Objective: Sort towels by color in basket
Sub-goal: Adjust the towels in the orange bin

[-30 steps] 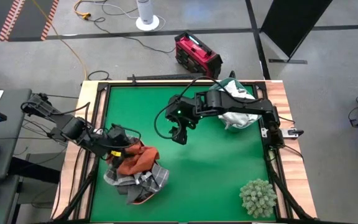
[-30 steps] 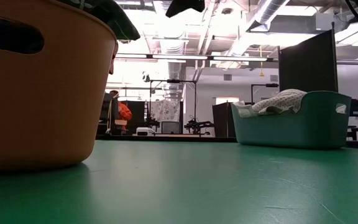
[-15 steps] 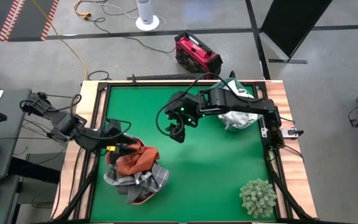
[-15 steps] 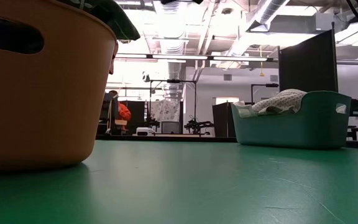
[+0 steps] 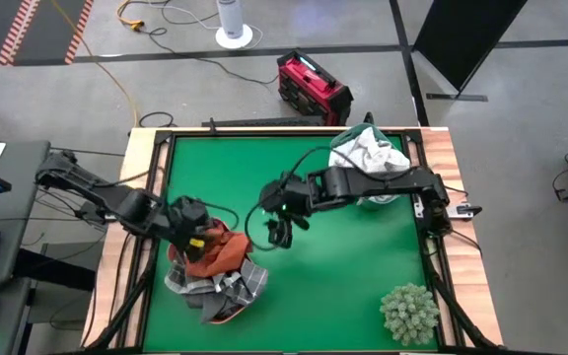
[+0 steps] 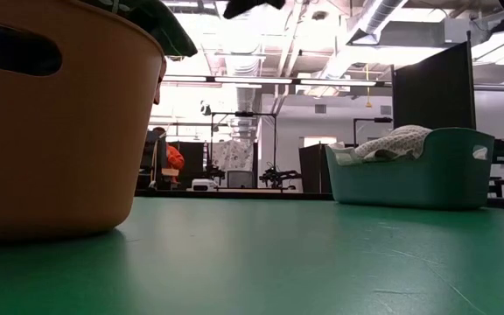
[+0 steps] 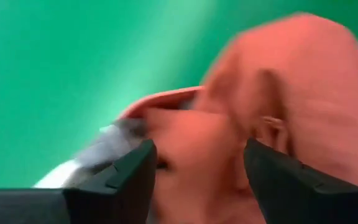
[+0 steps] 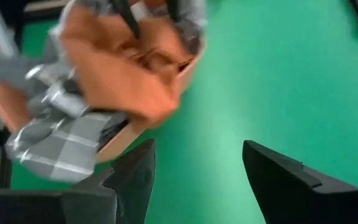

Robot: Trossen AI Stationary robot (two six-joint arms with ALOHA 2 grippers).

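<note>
An orange basket (image 5: 221, 318) at the near left holds a rust-orange towel (image 5: 221, 254) on top of grey checked towels (image 5: 247, 282). My left gripper (image 5: 201, 244) stands open over it, slanting down, with a hump of the rust-orange towel (image 7: 278, 93) between its fingers. My right gripper (image 5: 279, 234) hangs open above the bare green table, between the two baskets, with nothing between its fingers (image 8: 197, 180). At the far right, a teal basket (image 6: 409, 179) holds white towels (image 5: 368, 158). My left gripper comes at the rust-orange towel from above at a slant. Its open fingers (image 8: 124, 17) stand on either side of a raised fold (image 7: 197, 134) on top of the heap in the orange basket. I cannot tell whether the fingers touch the cloth.
A spiky pale-green plant ball (image 5: 409, 313) sits at the near right corner. Wooden rails (image 5: 144, 197) border the green table. The middle of the table (image 5: 333, 266) lies bare between the baskets.
My right gripper has swung away from the teal basket toward the table's near edge and the orange basket, staying open. My left gripper has dipped and shifted a little to the right, onto the rust-orange towel.
</note>
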